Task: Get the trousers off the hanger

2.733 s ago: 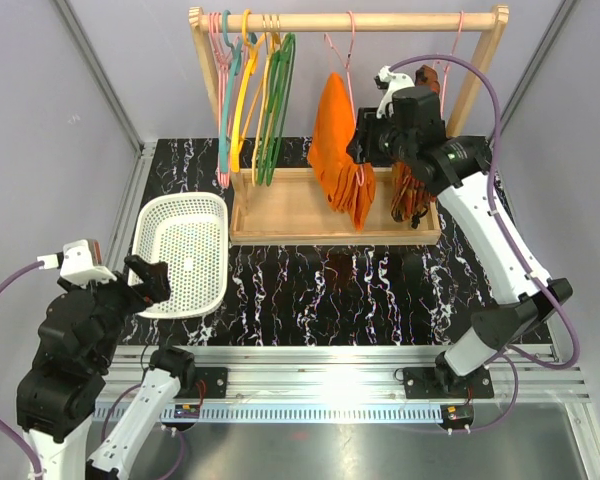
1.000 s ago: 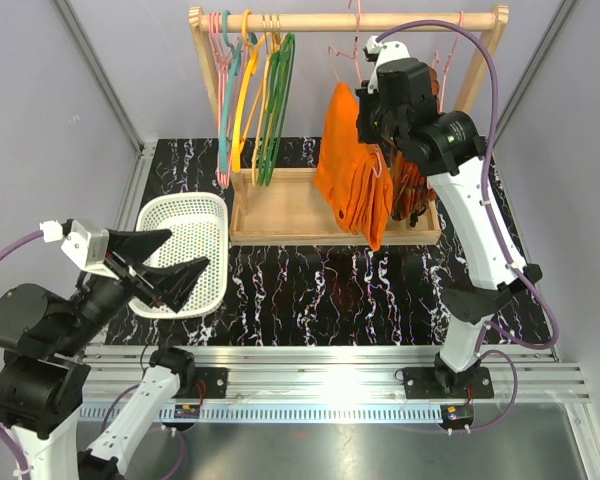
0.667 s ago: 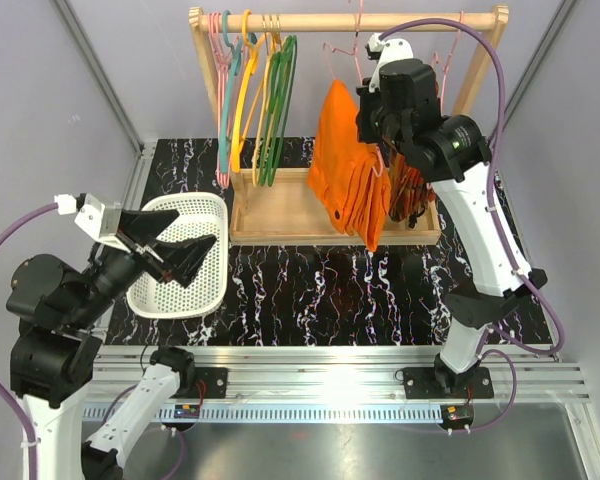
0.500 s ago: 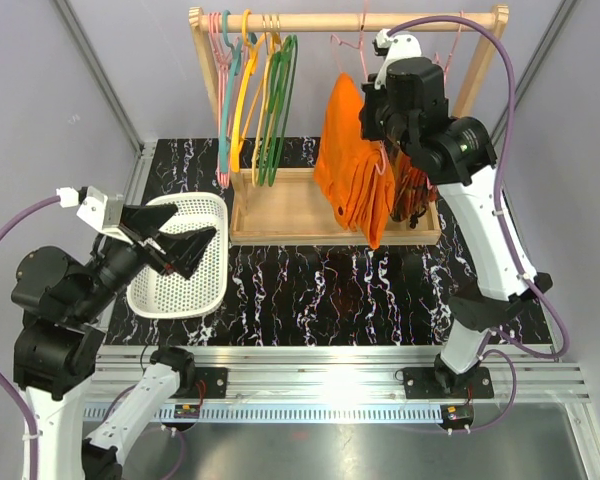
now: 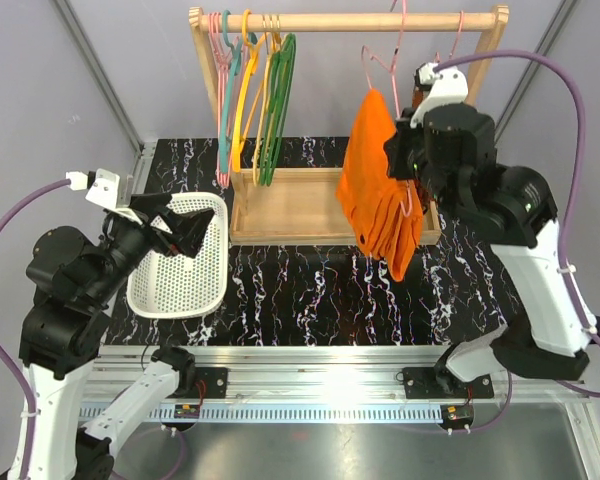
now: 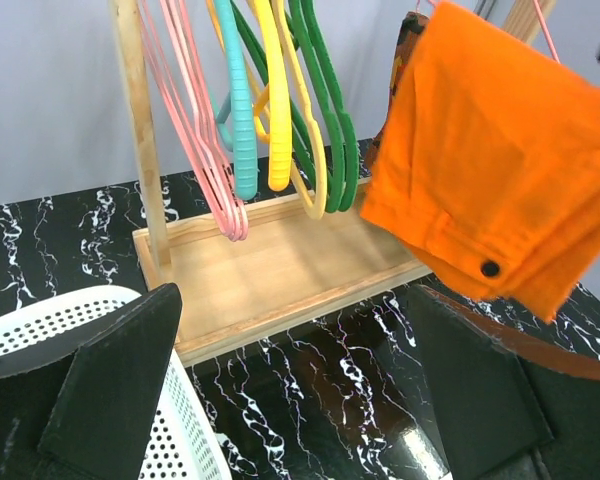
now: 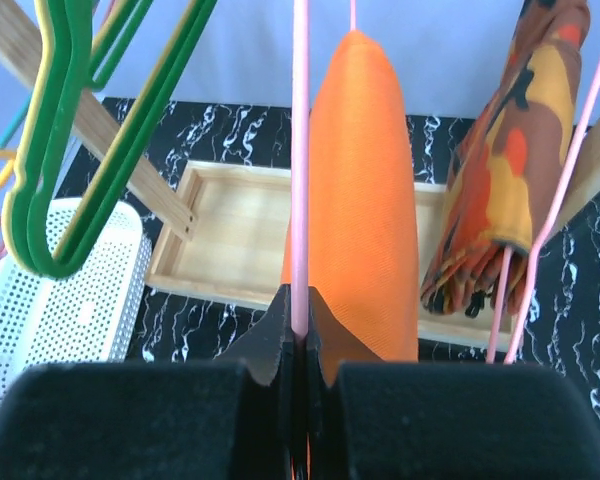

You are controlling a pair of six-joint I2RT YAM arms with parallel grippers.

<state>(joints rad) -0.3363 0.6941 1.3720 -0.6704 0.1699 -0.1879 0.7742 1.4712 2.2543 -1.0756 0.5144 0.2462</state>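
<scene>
The trousers are hung folded over the hanger. They are found at the far right of the table, close by the wooden rack. The hanger's thin pink wire is pinched tight in the right claw, which is shut on it just beside the cloth. That way, hanger and trousers can be carried together without the cloth being squashed. The hook seems to be held up off the rack's bar, but this cannot be told for sure. The trousers are allowed to hang free below the wire, so a loose edge is offered for grabbing. The left claw is held wide open with nothing in it, up above the basket at the left. It is pointed towards the trousers but is well apart from them. It is judged that the cloth must next be gripped by that open claw and pulled off sideways while the wire is held firm. A slip could be caused if the wire is turned in the pinch. A patterned garment is hung just right of the trousers. Coloured hangers are hung at the rack's left end, out of the way.
</scene>
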